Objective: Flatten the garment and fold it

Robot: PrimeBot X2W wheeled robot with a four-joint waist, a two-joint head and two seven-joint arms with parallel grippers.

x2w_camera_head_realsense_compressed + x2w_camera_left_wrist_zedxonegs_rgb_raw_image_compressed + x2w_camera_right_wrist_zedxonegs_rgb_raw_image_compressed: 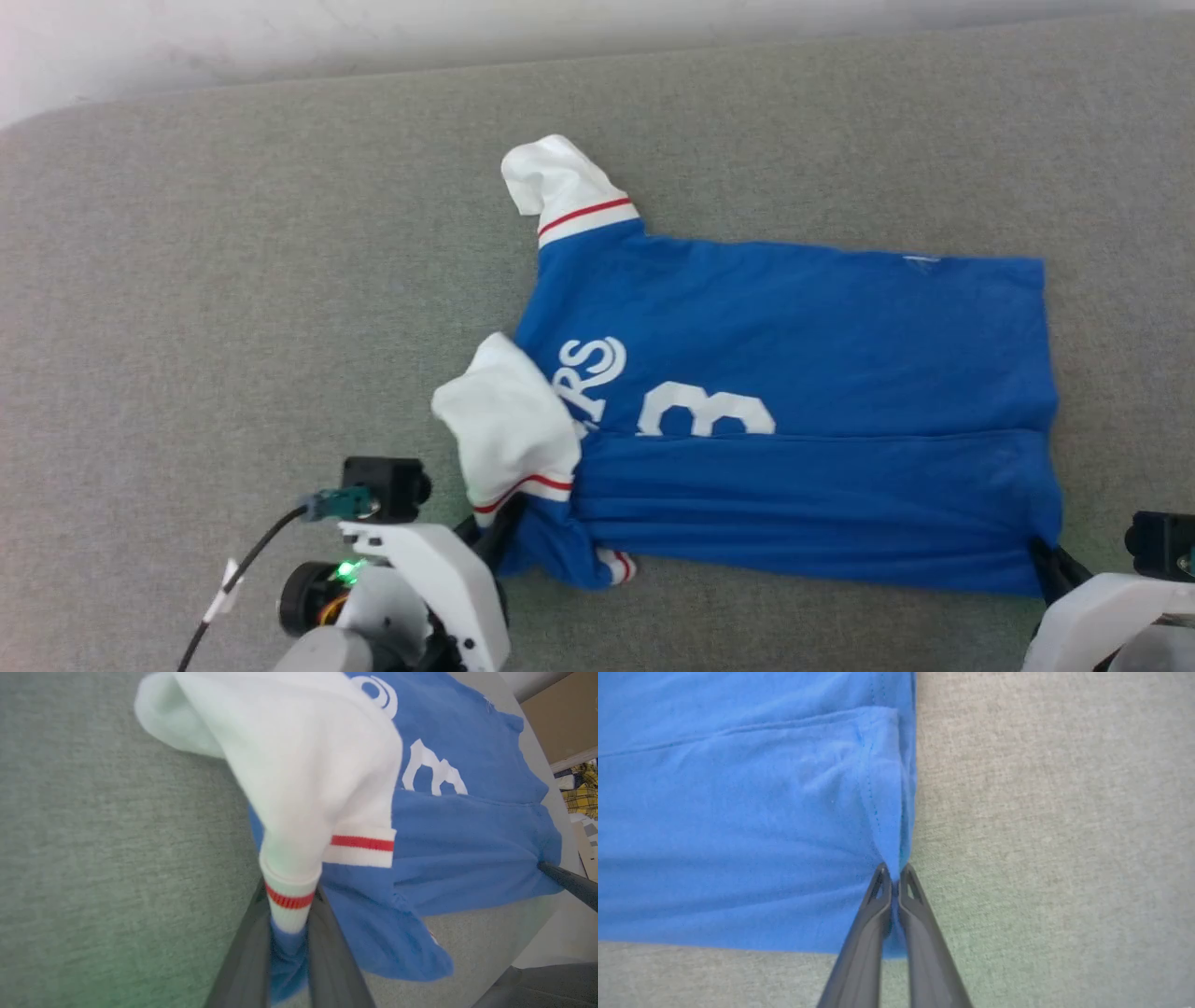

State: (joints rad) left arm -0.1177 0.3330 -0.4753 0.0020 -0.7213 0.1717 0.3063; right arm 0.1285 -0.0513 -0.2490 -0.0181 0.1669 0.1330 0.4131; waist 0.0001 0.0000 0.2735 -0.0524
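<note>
You have the jersey (822, 336) part-folded on the grey desk (233, 280), soft, light, limp cloth by the look; left tool (288, 891) clamped on its near cuff (287, 917), right tool (894, 872) pinched shut on the near hem corner (892, 847), so lift both evenly or the middle sags

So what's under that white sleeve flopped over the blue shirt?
The white sleeve covers part of the chest lettering on the jersey: only RS and a 3 show. The letters beneath are hidden.
</note>
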